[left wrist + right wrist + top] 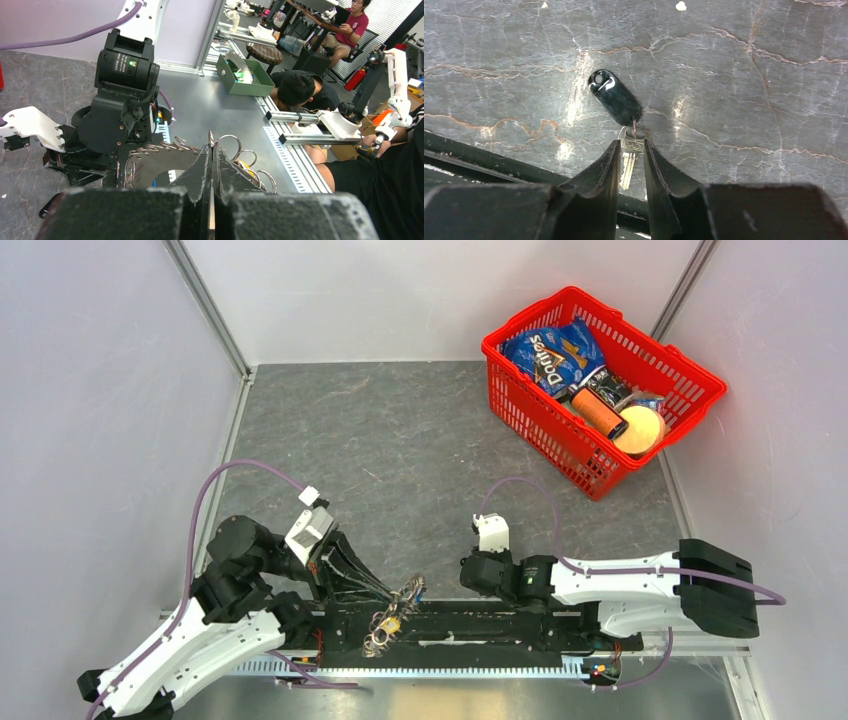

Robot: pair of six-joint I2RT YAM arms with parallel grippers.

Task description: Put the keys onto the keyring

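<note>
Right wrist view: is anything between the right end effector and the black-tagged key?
Nothing visible. The silver key sits between the fingers of the right end effector, its black tag on the tabletop beyond.

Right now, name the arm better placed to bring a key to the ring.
Right. The right gripper is closing around the silver key hanging from the black tag; the left gripper is shut, holding the keyring.

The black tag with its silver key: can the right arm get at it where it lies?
Probably yes: the right claw straddles the silver key, fingers still apart around its head, and the black tag lies uncovered on the table just beyond.
</note>
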